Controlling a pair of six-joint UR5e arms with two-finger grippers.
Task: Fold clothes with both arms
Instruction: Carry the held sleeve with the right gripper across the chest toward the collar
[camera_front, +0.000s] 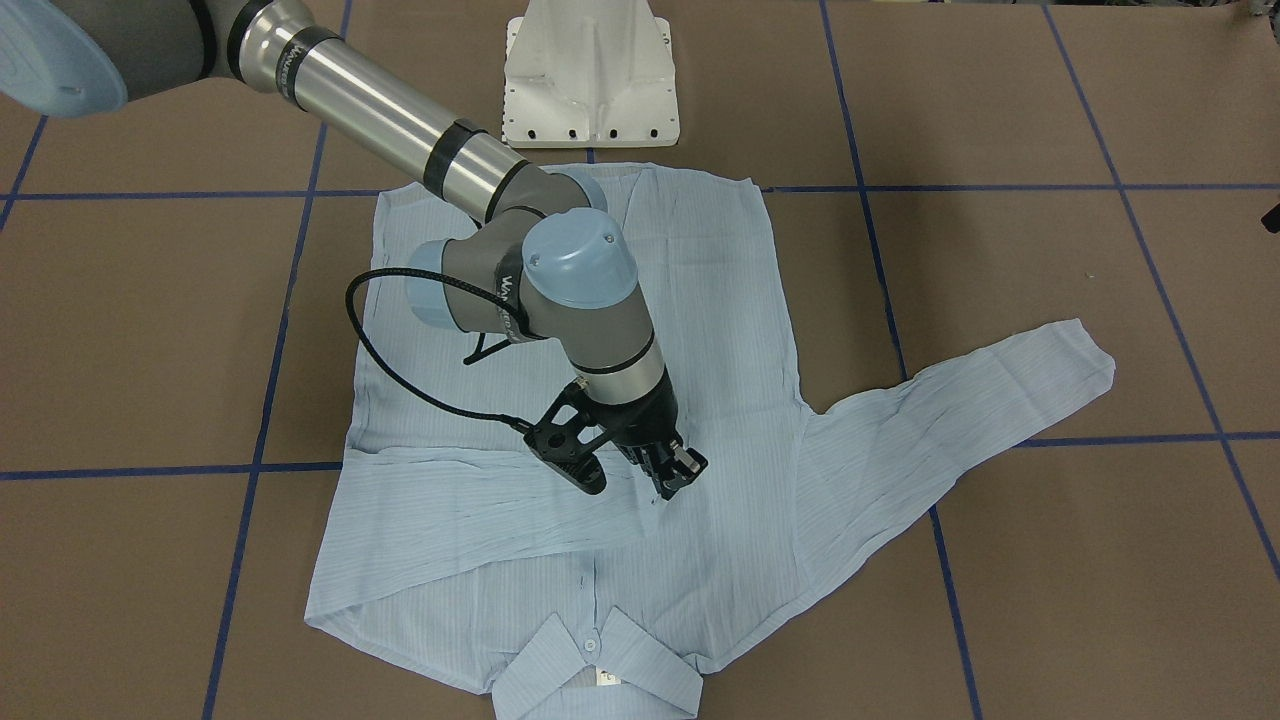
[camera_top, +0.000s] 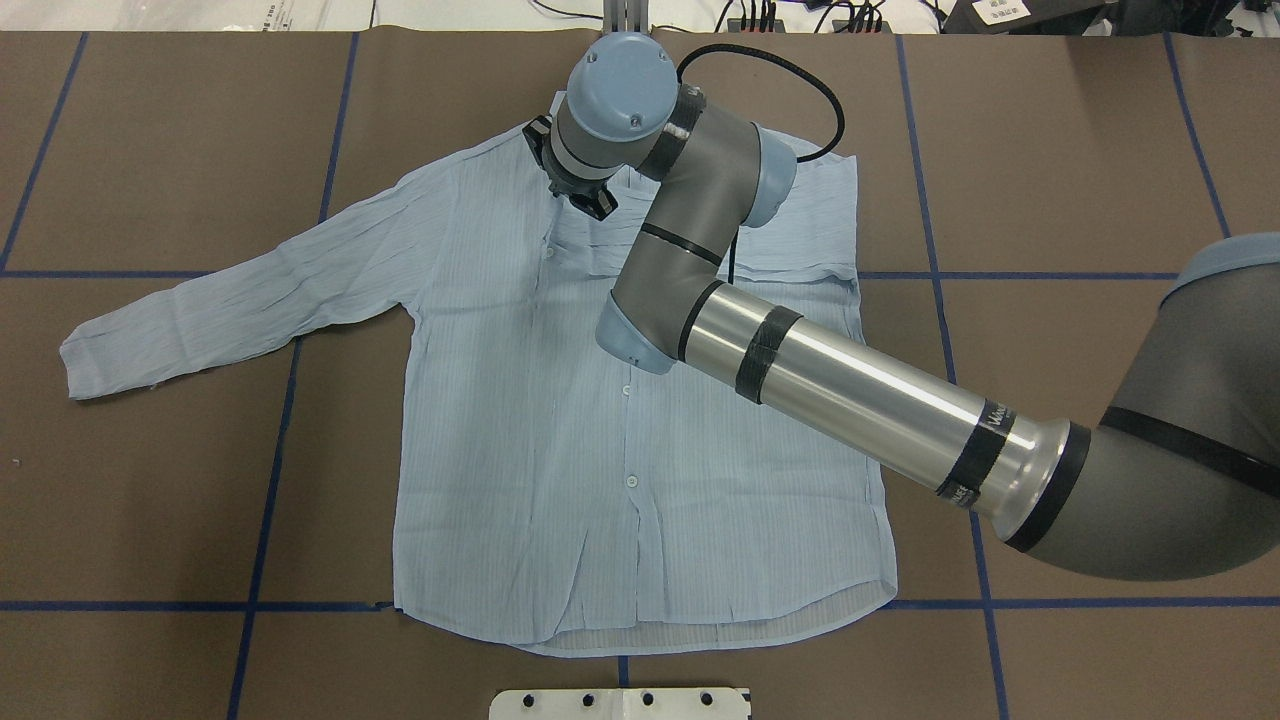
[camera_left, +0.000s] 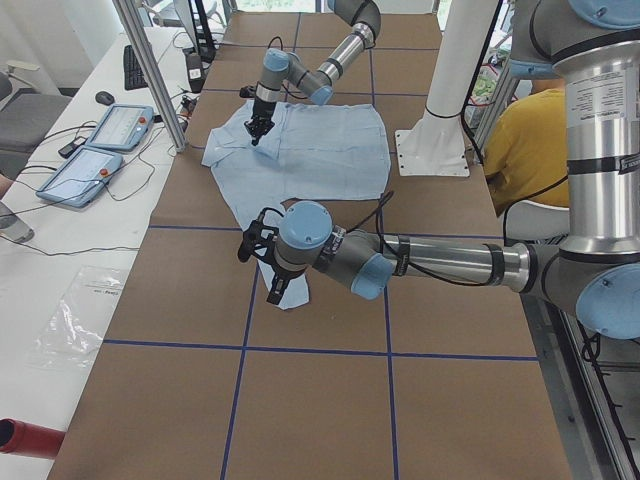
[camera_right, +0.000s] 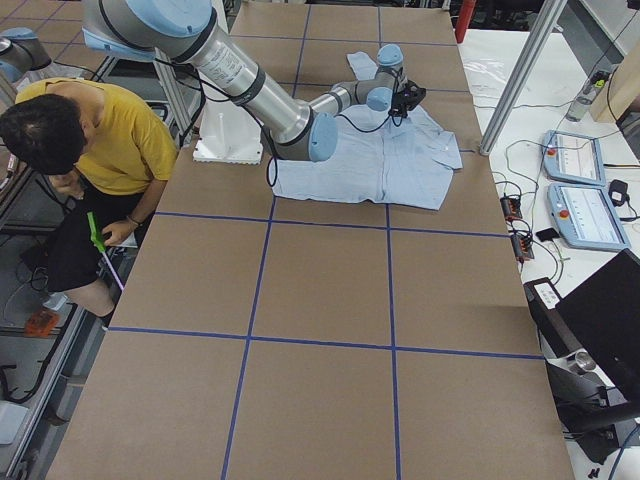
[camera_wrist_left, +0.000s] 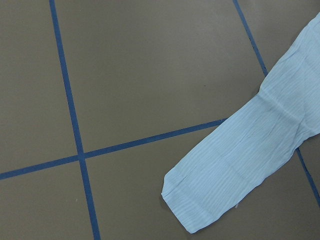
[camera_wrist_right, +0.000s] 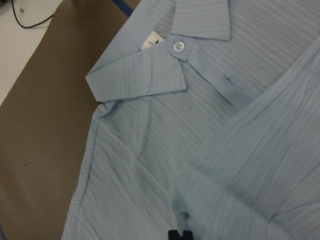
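Note:
The light-blue shirt (camera_front: 720, 300) lies flat and front up, its collar (camera_front: 600, 670) at the far edge from the robot. One sleeve is folded across the chest. My right gripper (camera_front: 678, 478) is at that sleeve's end, shut on the cloth, which puckers up to the tips in the right wrist view (camera_wrist_right: 180, 235). It also shows in the overhead view (camera_top: 592, 203). The other sleeve (camera_top: 200, 310) lies stretched out. My left gripper (camera_left: 272, 285) hovers over its cuff (camera_wrist_left: 210, 200). That gripper is open.
The white pedestal base (camera_front: 590, 80) stands at the shirt's hem side. A person in yellow (camera_right: 110, 140) sits beside the robot. Two control tablets (camera_left: 110, 130) and cables lie on the side table. Blue tape lines (camera_top: 270, 450) cross the brown tabletop.

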